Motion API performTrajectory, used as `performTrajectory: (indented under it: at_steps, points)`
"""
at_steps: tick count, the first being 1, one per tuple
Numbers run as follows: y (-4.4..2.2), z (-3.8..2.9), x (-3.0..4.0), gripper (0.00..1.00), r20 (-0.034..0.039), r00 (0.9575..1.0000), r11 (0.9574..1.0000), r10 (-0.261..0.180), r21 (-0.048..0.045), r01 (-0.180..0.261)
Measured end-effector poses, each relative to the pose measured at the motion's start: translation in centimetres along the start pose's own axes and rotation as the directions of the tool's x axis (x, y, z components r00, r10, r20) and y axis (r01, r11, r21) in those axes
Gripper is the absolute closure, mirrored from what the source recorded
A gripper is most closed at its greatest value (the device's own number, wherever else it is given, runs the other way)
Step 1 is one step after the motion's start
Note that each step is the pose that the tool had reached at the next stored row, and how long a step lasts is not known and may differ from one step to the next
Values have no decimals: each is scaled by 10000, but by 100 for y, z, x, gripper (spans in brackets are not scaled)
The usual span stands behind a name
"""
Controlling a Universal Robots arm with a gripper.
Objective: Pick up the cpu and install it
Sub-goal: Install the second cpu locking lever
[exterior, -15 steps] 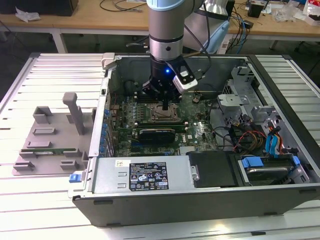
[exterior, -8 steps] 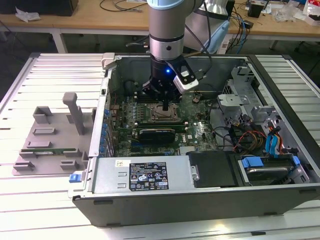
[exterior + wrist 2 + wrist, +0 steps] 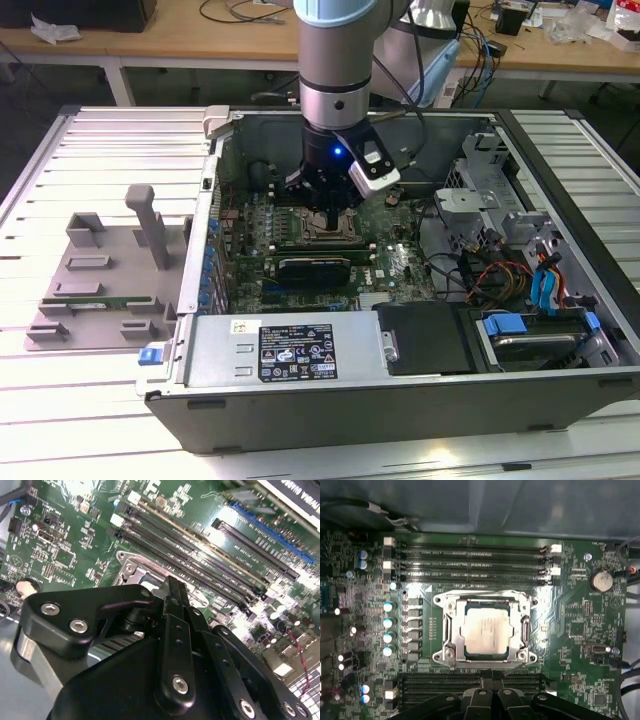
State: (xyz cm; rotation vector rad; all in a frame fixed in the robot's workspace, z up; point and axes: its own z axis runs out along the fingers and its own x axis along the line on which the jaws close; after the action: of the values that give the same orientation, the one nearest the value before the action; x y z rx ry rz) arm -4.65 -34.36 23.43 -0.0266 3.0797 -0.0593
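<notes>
My gripper (image 3: 327, 215) hangs low inside the open computer case (image 3: 400, 400), straight over the middle of the green motherboard (image 3: 395, 262). In the first wrist view the cpu (image 3: 486, 630) lies flat in the socket frame (image 3: 485, 629), silvery top plate up, sitting square within the metal surround and touching nothing of mine. My fingertips (image 3: 493, 685) show in that view just beside the socket's edge, over the lower bank of memory slots (image 3: 470, 681), and they look pressed together with nothing between them; the seam between them is thin, so I hedge slightly, but I see no gap. Another bank of black memory slots (image 3: 470, 562) runs along the far side of the socket, with a round coin cell (image 3: 601, 580) well off to one side. In the second wrist view my black linkage (image 3: 170, 645) covers most of the socket (image 3: 135, 572), whose metal corner peeks out beside the long memory slots (image 3: 200, 555). In the exterior view, a grey fixture tray (image 3: 100, 290) with an upright post (image 3: 150, 225) sits on the slatted table (image 3: 60, 400), outside the case to the exterior view's left, well apart from me. A power supply (image 3: 290, 350) lies along the near wall of the case.
</notes>
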Motion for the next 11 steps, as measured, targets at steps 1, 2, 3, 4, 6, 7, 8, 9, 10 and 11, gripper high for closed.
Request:
performTrajectory:
  at_steps: [1,2,3,4,6,7,8,9,10,11]
  points:
    - [-18,1,0,89,0,10000,10000,0,0,0]
    - [-29,1,1,89,0,10000,10000,0,0,0]
    - [-38,1,1,89,0,10000,10000,1,0,-1]
    - [-45,2,1,89,1,10000,10000,2,-2,-2]
    - [-47,5,23,89,1,10000,10000,0,0,0]
    - [-63,3,76,89,0,10000,10000,1,1,-1]
    - [-83,3,98,89,0,10000,10000,2,-1,-2]
    - [-88,10,131,89,1,10000,10000,1,-1,-1]
    - [-90,12,135,89,-2,10000,10000,0,6,0]
    - [-90,12,135,89,-1,10000,10000,-2,11,2]
